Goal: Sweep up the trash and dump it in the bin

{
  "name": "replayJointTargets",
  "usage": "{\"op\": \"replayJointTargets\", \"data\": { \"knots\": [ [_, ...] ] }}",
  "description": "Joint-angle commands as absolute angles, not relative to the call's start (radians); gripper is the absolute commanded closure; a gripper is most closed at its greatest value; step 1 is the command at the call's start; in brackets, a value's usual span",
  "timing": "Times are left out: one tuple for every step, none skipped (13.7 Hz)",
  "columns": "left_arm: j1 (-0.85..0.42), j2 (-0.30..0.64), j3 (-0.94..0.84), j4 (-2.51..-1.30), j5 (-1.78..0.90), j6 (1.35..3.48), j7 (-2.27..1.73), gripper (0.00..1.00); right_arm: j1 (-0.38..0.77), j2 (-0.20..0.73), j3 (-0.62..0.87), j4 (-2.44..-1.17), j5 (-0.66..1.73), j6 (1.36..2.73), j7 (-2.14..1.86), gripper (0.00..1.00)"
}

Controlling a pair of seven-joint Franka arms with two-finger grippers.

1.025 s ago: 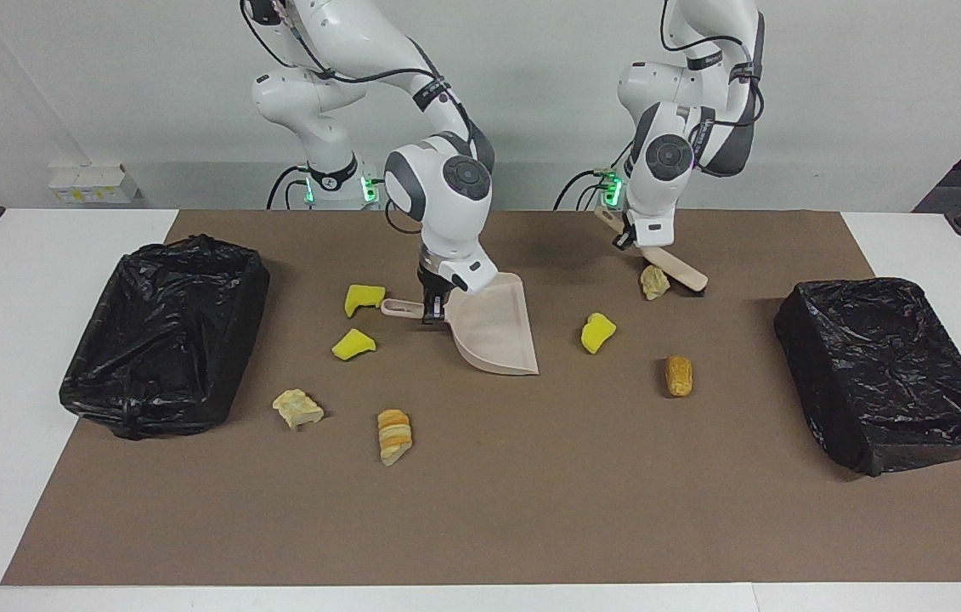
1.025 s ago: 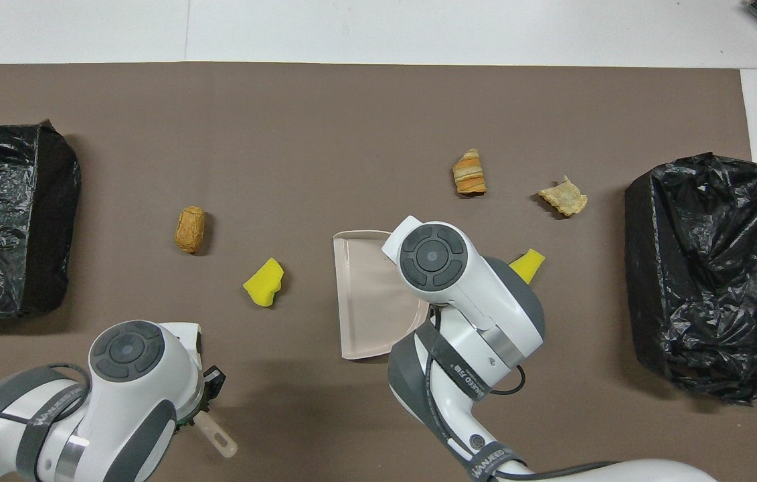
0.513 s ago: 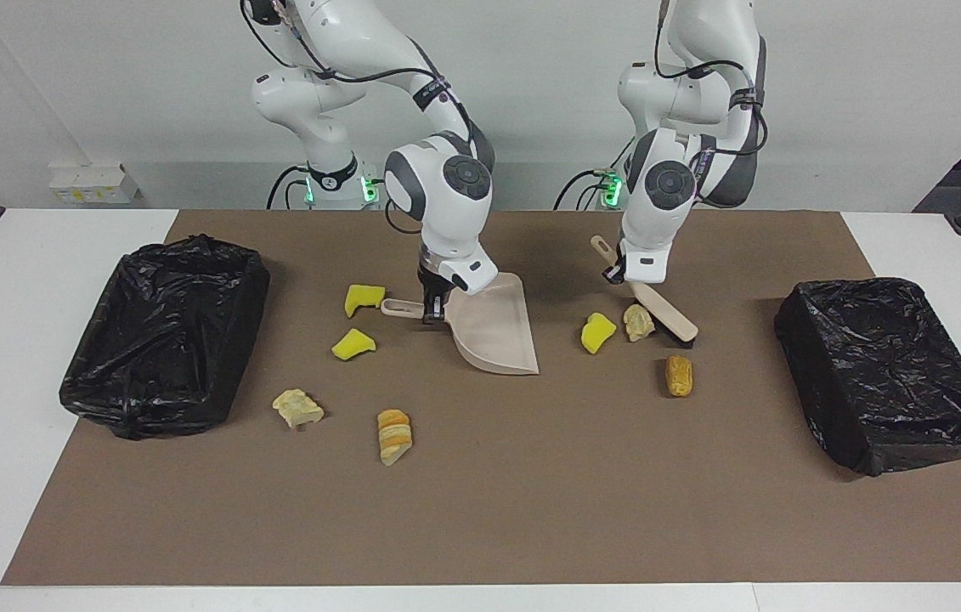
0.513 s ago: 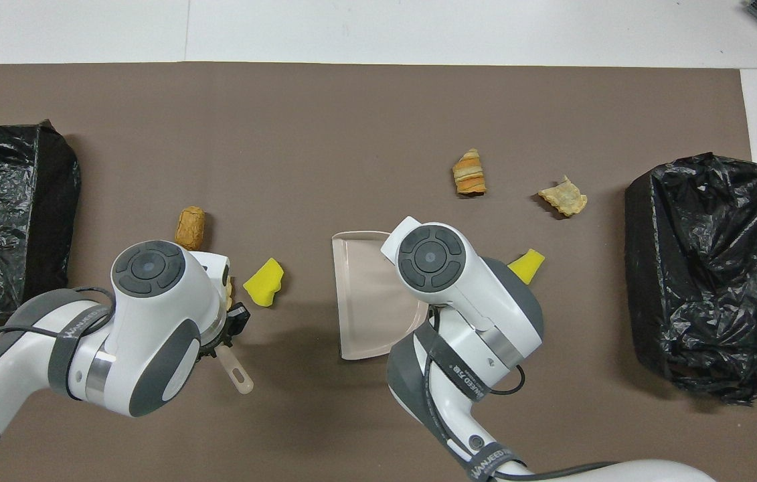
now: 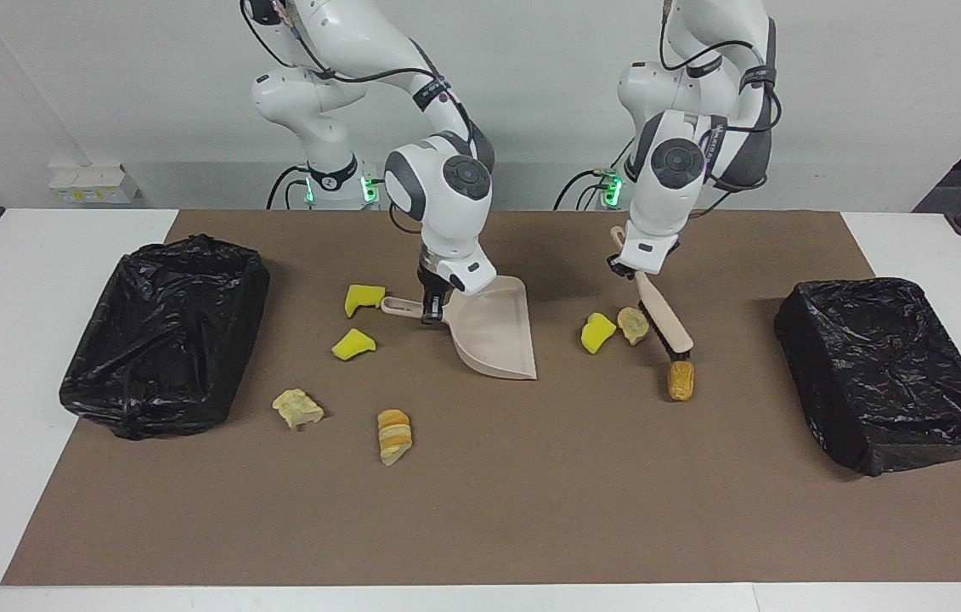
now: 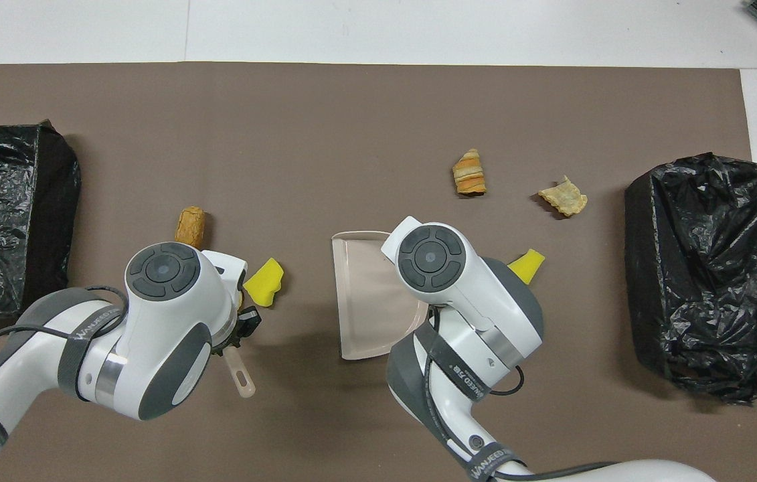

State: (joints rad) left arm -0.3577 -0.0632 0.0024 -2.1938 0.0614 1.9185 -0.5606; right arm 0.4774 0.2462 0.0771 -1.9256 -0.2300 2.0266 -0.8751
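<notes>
Your trash is lying in two bunches on the brown mat (image 5: 480,510): toward the left arm's end, a yellow chunk (image 5: 596,332) is sitting just beside a tan lump (image 5: 632,324), which is touching the bristles of the brush (image 5: 665,316), and an orange bread roll (image 5: 681,379) is sitting right at the brush's tip, a bit farther from the robots. Toward the right arm's end, two more yellow chunks (image 5: 364,297) (image 5: 353,344) are sitting near the dustpan's handle, and a pale crusty scrap (image 5: 297,407) and a striped orange-and-tan lump (image 5: 394,435) are lying farther out (none of the seven is in a pan or a bin). Your left gripper (image 5: 626,270) is clamping the brush by its handle, with the brush slanting down so its head is resting on the mat against that tan lump. Your right gripper (image 5: 432,311) is pinching the handle of the beige dustpan (image 5: 493,331), which is sitting on the mat with its wide mouth pointing toward the left arm's side. From overhead the arms are covering most of the brush and part of the pan. Two bins lined with black bags are sitting at the ends of the table, one (image 5: 164,331) by the right arm and one (image 5: 888,370) by the left arm, both well apart from the scraps.
</notes>
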Motion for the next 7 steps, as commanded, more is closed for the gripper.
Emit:
{"op": "replayJointTargets", "data": {
  "knots": [
    [-0.252,-0.026,0.002,-2.158,0.080,2.018,-0.292,1.00,0.476,0.236,0.080,-1.934,-0.244,2.017,-0.831,1.00],
    [-0.217,-0.006,0.002,-2.149,0.086,2.060,-0.199,1.00,0.479,0.236,0.080,-1.933,-0.242,2.016,-0.825,1.00],
    [-0.180,0.011,0.002,-2.126,0.110,2.075,-0.120,1.00,0.480,0.235,0.080,-1.933,-0.239,2.016,-0.807,1.00],
    [-0.148,0.040,0.002,-2.097,0.130,2.080,-0.022,1.00,0.480,0.236,0.080,-1.933,-0.239,2.016,-0.796,1.00],
    [-0.134,0.072,0.002,-2.065,0.135,2.089,0.065,1.00,0.480,0.236,0.081,-1.933,-0.239,2.016,-0.795,1.00],
    [-0.111,0.112,0.002,-2.010,0.144,2.103,0.139,1.00,0.480,0.235,0.080,-1.933,-0.239,2.016,-0.795,1.00],
    [-0.097,0.148,0.002,-1.961,0.147,2.100,0.190,1.00,0.480,0.236,0.081,-1.933,-0.239,2.016,-0.795,1.00]
  ]
}}
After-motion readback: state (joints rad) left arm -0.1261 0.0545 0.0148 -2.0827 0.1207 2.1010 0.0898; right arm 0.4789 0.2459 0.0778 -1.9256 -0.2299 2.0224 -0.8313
